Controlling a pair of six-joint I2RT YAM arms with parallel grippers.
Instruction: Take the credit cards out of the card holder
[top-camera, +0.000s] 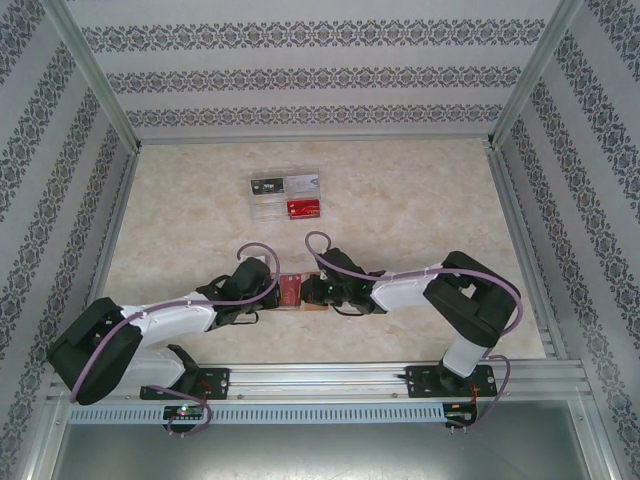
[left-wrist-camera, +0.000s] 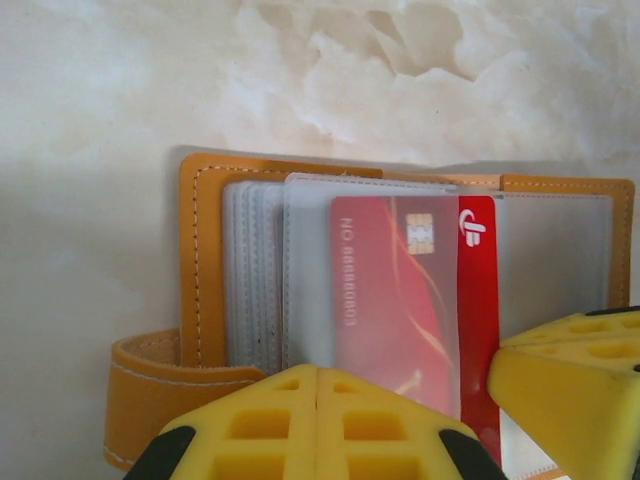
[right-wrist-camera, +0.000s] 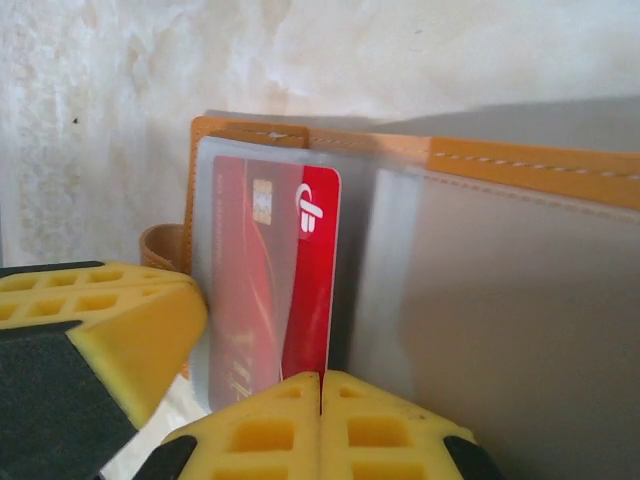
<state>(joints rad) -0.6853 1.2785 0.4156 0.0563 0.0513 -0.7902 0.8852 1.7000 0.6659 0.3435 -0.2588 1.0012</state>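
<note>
Card holder (top-camera: 293, 291): lies open on the bench (top-camera: 420, 200), close to the front edge, between the two end effectors. The cover is orange-tan, with clear sleeves inside.
Strap (left-wrist-camera: 150, 390): orange-tan, curled beside the cover on the side of the sleeve stack.
Red card (left-wrist-camera: 478, 300): sits in one clear sleeve, with one long edge sticking out.
Left end effector (left-wrist-camera: 317, 425): fingers together, clamped on a sleeve of the card holder.
Right end effector (right-wrist-camera: 322, 415): fingers together, clamped on the bare edge of the red card.
Three cards (top-camera: 285, 185): lie further back on the bench, in a clear tray, well apart from the card holder.
</note>
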